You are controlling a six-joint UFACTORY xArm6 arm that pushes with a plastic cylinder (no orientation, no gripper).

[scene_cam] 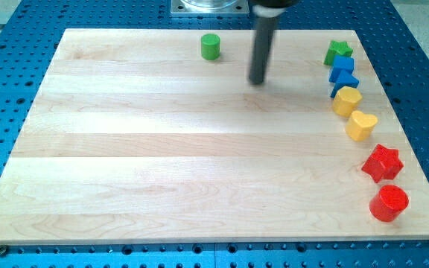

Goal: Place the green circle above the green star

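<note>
The green circle point(211, 46) is a short green cylinder near the view's top edge of the wooden board, left of centre. The green star point(339, 52) sits at the view's top right, at the head of a line of blocks. My tip point(258, 80) is at the end of the dark rod, on the board below and to the right of the green circle and well left of the green star. It touches neither block.
Below the green star run a blue block point(342, 65), a second blue block point(344, 80), a yellow block point(346, 100), a yellow heart point(361, 125), a red star point(382, 162) and a red cylinder point(389, 202). The wooden board point(162, 164) lies on a blue perforated table point(6, 89).
</note>
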